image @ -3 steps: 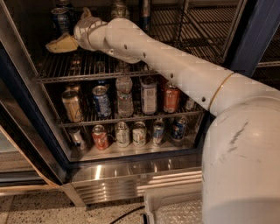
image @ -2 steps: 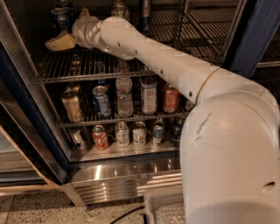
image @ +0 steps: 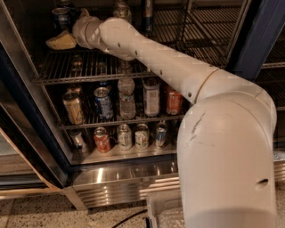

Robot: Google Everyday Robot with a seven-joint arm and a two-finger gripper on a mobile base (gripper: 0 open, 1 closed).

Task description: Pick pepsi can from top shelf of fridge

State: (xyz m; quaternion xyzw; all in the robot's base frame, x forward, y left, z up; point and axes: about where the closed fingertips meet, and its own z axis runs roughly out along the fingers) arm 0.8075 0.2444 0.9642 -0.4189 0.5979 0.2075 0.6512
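Observation:
The pepsi can (image: 59, 16), dark navy with a silver lid, stands at the far left back of the top shelf (image: 93, 67) of the fridge (image: 27, 111). My gripper (image: 67, 29) is inside the fridge at the shelf's left end, just right of and below the can. It is open: one pale yellow finger (image: 61, 41) lies low over the rack in front of the can, and the other points up beside it. My white arm reaches in from the lower right and hides much of the fridge's right half.
A clear bottle (image: 121, 9) and a dark bottle (image: 148, 15) stand further right on the top shelf. The middle rack holds a brighter blue can (image: 103, 103), a water bottle (image: 127, 98) and a red can (image: 173, 101). Several cans fill the bottom rack (image: 124, 136) above the ribbed steel base (image: 120, 182).
The gripper has stayed by the can at the shelf's left end. My arm's elbow and shoulder have swung, now filling more of the right side of the view.

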